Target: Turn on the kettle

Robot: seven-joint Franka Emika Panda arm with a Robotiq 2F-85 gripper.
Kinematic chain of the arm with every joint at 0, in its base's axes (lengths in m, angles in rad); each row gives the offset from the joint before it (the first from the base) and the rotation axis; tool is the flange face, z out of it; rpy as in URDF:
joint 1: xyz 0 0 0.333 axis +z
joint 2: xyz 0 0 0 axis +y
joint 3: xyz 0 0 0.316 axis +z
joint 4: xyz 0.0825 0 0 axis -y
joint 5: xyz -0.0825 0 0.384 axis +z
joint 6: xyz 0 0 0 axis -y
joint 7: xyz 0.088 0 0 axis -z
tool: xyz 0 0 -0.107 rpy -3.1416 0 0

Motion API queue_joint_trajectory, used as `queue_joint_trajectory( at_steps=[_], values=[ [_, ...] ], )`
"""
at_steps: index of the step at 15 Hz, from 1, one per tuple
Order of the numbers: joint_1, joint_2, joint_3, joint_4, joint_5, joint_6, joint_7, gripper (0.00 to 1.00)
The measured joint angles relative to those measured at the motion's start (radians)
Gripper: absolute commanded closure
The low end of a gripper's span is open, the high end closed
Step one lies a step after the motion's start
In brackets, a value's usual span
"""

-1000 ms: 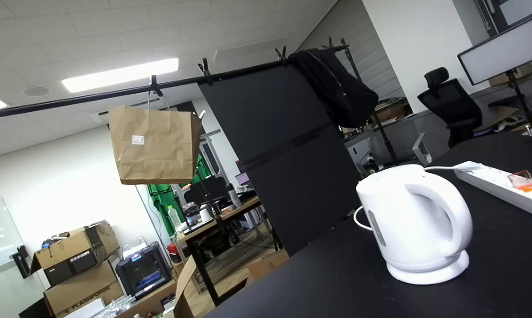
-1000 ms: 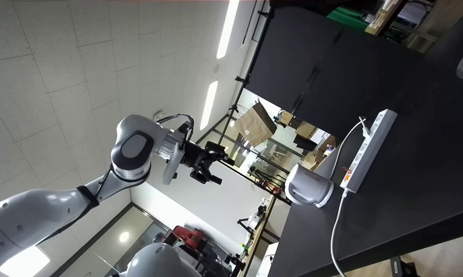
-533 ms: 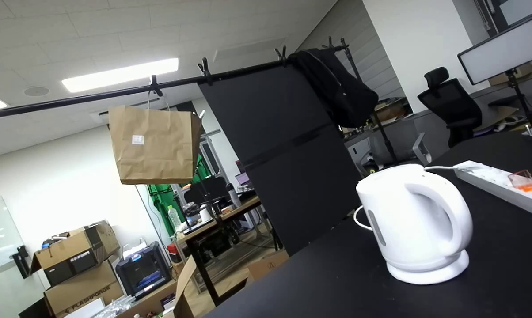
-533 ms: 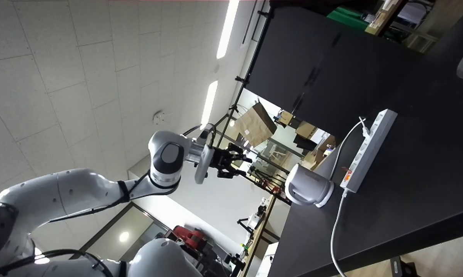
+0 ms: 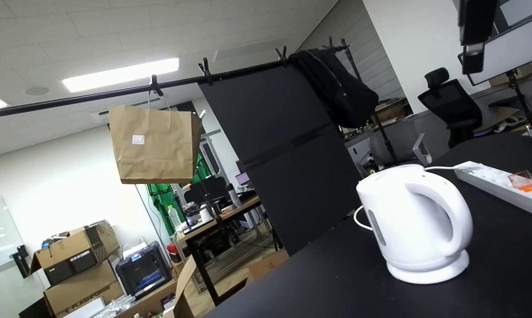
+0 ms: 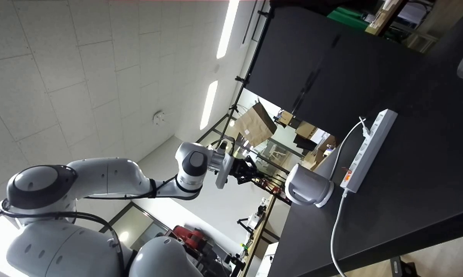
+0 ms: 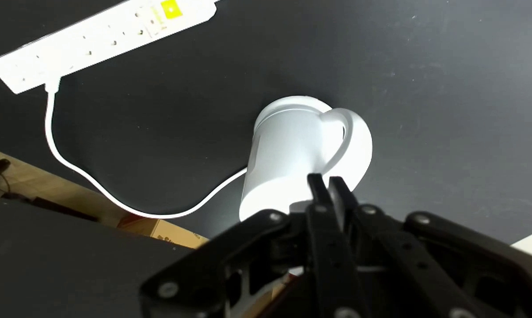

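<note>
The white kettle [image 5: 407, 225] stands upright on its round base [image 5: 429, 273], its loop handle [image 5: 459, 212] on the right in that exterior view. Also visible in an exterior view, the kettle [image 6: 307, 182] has my gripper [image 6: 263, 175] above its lid, a gap between them. In the wrist view my gripper [image 7: 326, 179] is drawn together, only a thin slit between its fingers and nothing held. The fingers overlap the kettle top [image 7: 266, 194] near the handle's lower end there, hiding part of it. A switch on the kettle cannot be made out.
A white power strip [image 6: 372, 148] with an orange switch lies beside the kettle on the black table [image 6: 420, 161]. The kettle's cord [image 7: 115, 201] curves over to it. A black panel [image 5: 288, 159] and a hanging paper bag [image 5: 155, 145] are behind.
The arm has come down toward the kettle, and part of the gripper has entered an exterior view at the top right. Its jaws have gone from wide apart to together. The kettle has not moved.
</note>
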Motion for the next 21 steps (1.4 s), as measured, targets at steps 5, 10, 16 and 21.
queue_joint_trajectory(
  at_steps=[5, 10, 16, 21],
  values=[
    [-0.002, 0.022, 0.002, 0.018, 0.0, 0.003, 0.001, 0.95],
    [-0.002, 0.022, 0.002, 0.018, 0.0, 0.003, 0.001, 1.0],
    [-0.001, 0.081, 0.027, 0.033, 0.0, 0.038, -0.003, 1.0],
    [0.011, 0.23, 0.068, 0.086, 0.003, 0.133, -0.012, 1.0]
  ],
)
